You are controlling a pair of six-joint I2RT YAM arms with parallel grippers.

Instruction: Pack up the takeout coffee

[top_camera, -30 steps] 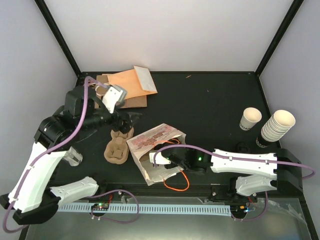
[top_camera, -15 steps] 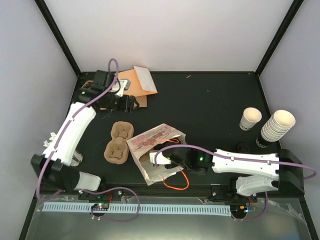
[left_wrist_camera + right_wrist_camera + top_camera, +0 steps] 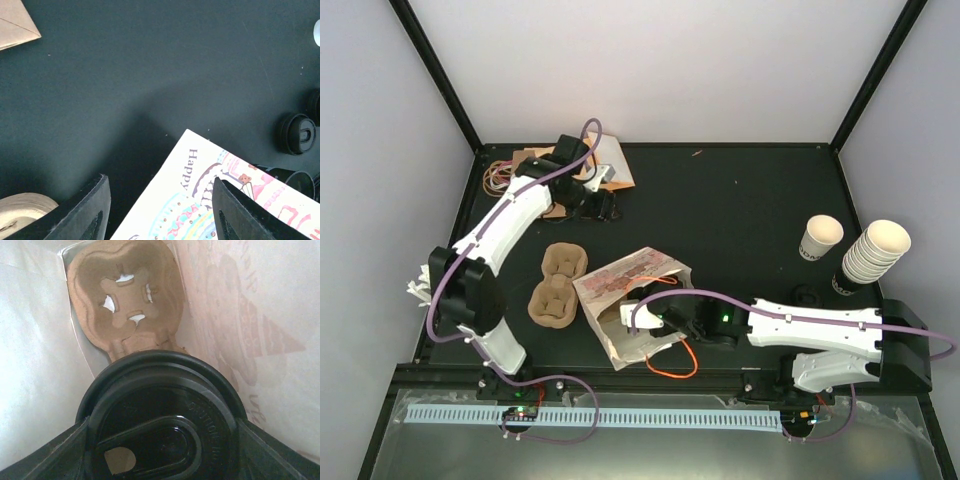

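The packing step is judged to be in hand: the right gripper (image 3: 640,320) is closed on a black lid (image 3: 160,425) inside the paper bag (image 3: 630,275), above the cup carrier (image 3: 125,295). The takeout coffee (image 3: 820,238) is seen in the right gripper, inside the paper bag. The left gripper (image 3: 160,180) is held open, empty. A careful release is called for next. The bag walls are close, while bare table (image 3: 740,200) is seen at the far middle.

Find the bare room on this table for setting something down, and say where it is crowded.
The widest bare patch of tabletop lies between the envelopes at back left, the printed paper bag in front and the single paper cup at right. Crowded: front left around the pulp cup carriers, and the right corner by the cup stack.
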